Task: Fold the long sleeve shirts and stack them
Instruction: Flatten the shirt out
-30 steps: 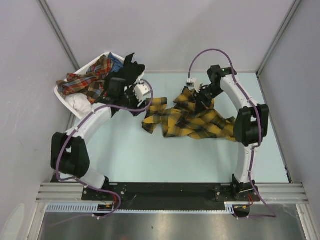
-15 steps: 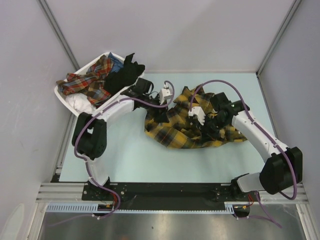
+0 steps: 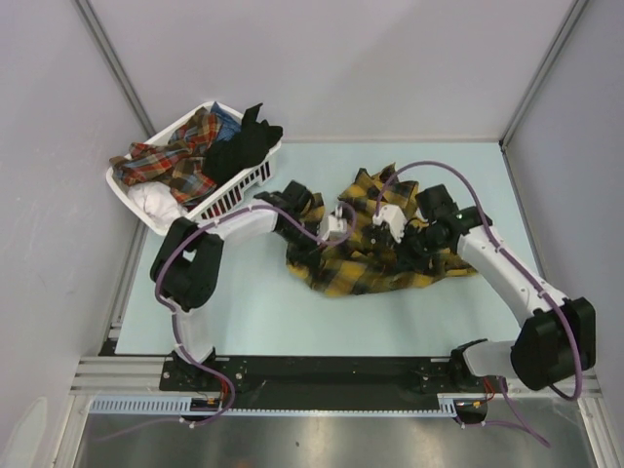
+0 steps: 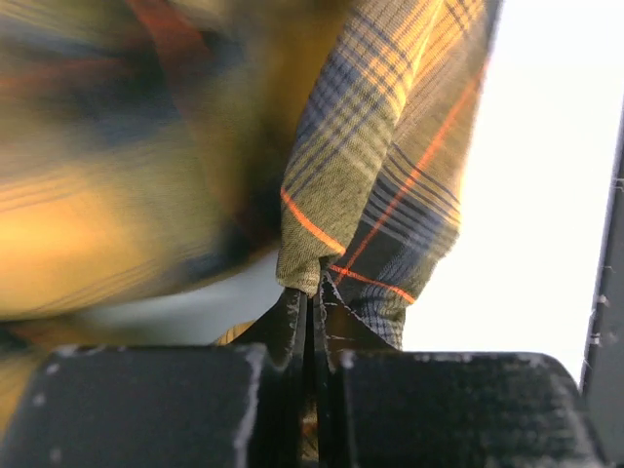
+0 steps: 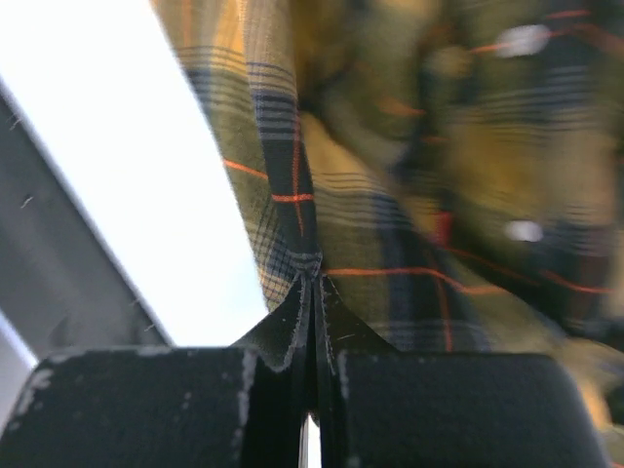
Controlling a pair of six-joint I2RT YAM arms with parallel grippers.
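Note:
A mustard-yellow and black plaid long sleeve shirt lies crumpled on the pale table, right of centre. My left gripper is at the shirt's left part and is shut on a fold of it. In the left wrist view the plaid cloth rises straight from the closed gripper. My right gripper is at the shirt's middle right, also shut on it. The right wrist view shows the cloth pinched at the tips of the gripper. Both wrist views are partly blurred.
A white slatted basket stands at the back left. It holds a red plaid shirt, a black garment and some white cloth. Grey walls close in the table on three sides.
My left gripper came from beside the basket across to the yellow shirt and shut on it. My right gripper, still shut on the shirt, dragged it nearer; the shirt has bunched up.

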